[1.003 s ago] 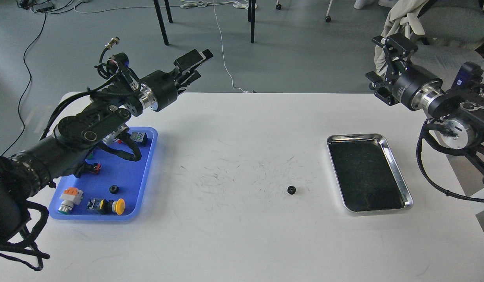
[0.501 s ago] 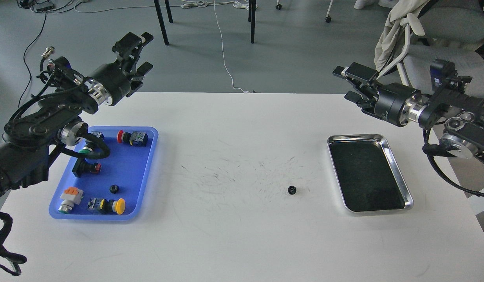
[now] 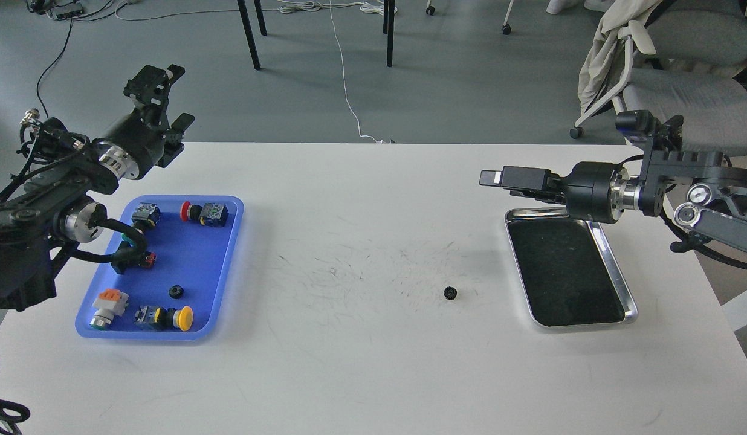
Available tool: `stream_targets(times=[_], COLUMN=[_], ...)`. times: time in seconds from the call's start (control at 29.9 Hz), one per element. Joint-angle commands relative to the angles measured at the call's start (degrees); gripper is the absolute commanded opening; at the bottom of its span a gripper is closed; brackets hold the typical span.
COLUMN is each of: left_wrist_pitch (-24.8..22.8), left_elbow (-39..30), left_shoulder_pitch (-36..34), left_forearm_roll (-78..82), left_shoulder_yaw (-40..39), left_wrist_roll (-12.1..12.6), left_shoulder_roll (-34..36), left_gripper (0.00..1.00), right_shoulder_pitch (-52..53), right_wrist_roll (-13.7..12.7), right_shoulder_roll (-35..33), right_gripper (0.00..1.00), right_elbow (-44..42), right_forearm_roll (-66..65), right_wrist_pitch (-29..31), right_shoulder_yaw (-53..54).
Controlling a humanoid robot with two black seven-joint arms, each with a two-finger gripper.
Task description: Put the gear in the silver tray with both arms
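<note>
A small black gear [image 3: 450,293] lies on the white table, a little left of the silver tray [image 3: 616,266]. The tray's dark bottom holds nothing. My right gripper [image 3: 507,181] reaches in from the right and points left, hovering over the tray's far left corner. It stands above and to the right of the gear, with its fingers wide apart and nothing between them. My left gripper [image 3: 165,96] is raised over the table's far left corner, open and empty, far from the gear.
A blue plastic tray [image 3: 225,284] at the left holds several push buttons and switches and another small black gear [image 3: 176,292]. An office chair [image 3: 682,90] draped with cloth stands behind the right arm. Table legs and cables are on the floor beyond.
The left arm has swung back to the left, away from the table's middle. The right arm has dropped and reached left, from high at the far right to just over the silver tray's far corner.
</note>
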Motion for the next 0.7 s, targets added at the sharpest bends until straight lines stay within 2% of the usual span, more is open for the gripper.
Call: stream_targets(times=[0.0,0.17,0.3,0.47,0.67], left_wrist_pitch=[-0.1,0.0,0.1,-0.3,-0.3], left_elbow=[0.2,0.2,0.2,0.3,0.3], left_shoulder_pitch=[0.2,0.2,0.2,1.0,2.2], left_forearm_roll=[-0.5,-0.6,-0.6,-2.2,-3.4], left_shoulder_yaw=[-0.1,-0.2,-0.2,-0.7,-0.7], left_wrist_roll=[-0.1,-0.3,-0.3,-0.1,-0.2], left_shoulder_roll=[0.0,-0.1,-0.1,0.2,1.3], left_gripper=[0.98,0.98,0.98,0.98,0.98], right_shoulder_pitch=[0.3,0.9,3.2,8.0,9.1], right_wrist_roll=[-0.1,0.2,0.8,3.3,3.6], right_shoulder_roll=[0.5,2.3,4.3,8.7,13.1], right_gripper=[0.98,0.97,0.97,0.96,0.93], right_elbow=[0.0,0.3,0.7,0.7,-0.4], right_forearm_roll=[-7.2,-17.5,-20.8,-26.1,-30.3], right_wrist_pitch=[0.0,0.2,0.7,0.7,0.7], right_shoulder_yaw=[-0.6,-1.7,-4.9,-12.5,-14.8])
